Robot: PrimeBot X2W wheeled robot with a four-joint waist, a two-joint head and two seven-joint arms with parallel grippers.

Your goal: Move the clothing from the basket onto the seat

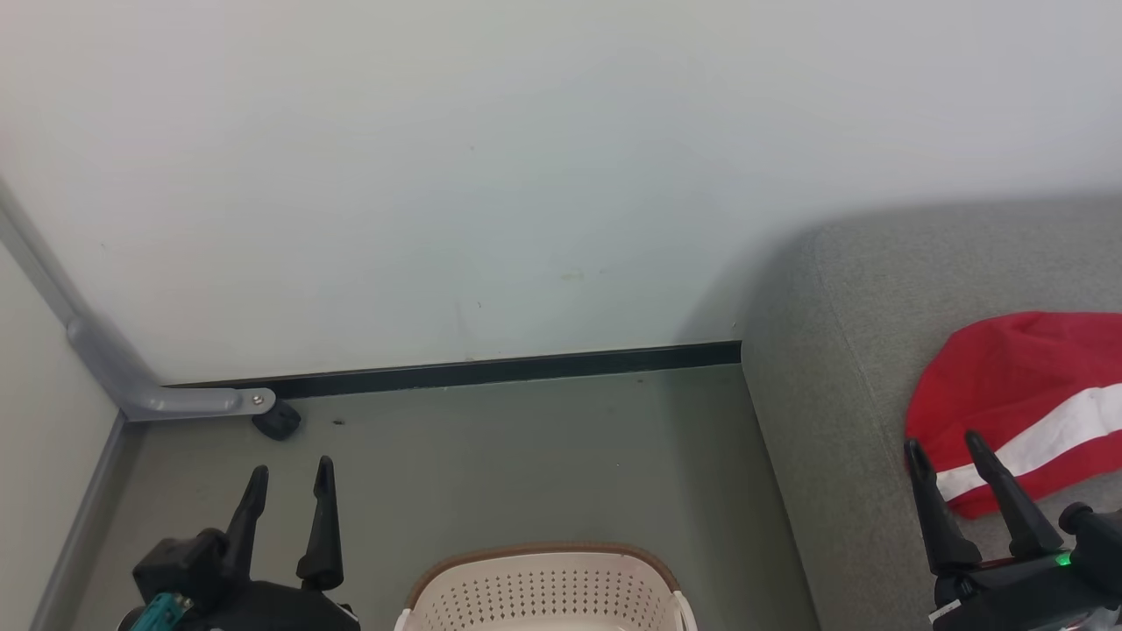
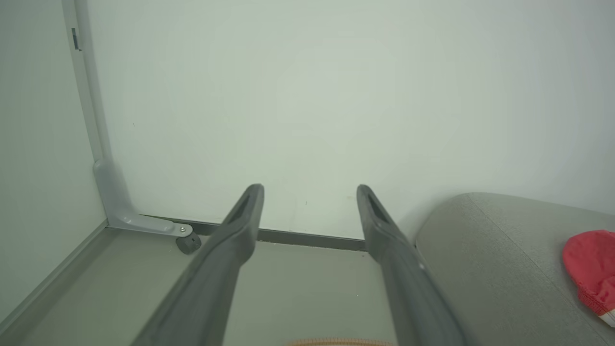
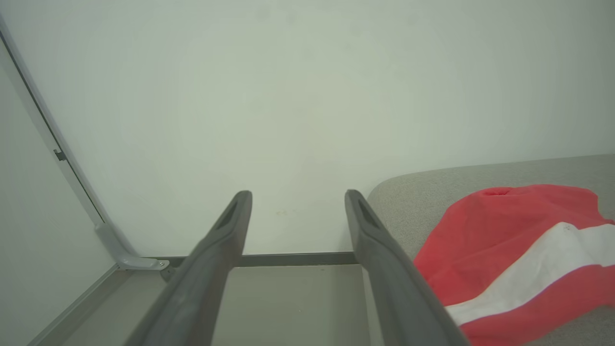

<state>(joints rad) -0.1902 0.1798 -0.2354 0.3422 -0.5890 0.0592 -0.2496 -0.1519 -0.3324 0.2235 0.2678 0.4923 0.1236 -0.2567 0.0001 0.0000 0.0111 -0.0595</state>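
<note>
Two empty, wide-spread claws, left claw (image 1: 292, 468) and right claw (image 1: 943, 441); one red garment (image 1: 1017, 377) on the seat (image 1: 841, 350); one basket (image 1: 543, 596).

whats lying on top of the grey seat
A red garment with a white band lies on the seat. Anything beneath the cloth is covered, and the seat runs past the picture's right edge.

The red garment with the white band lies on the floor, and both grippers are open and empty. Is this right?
Not quite. The red garment with the white band lies on the grey sofa seat, not on the floor, as the head view shows. The rest holds: the left gripper and the right gripper are open and empty.
</note>
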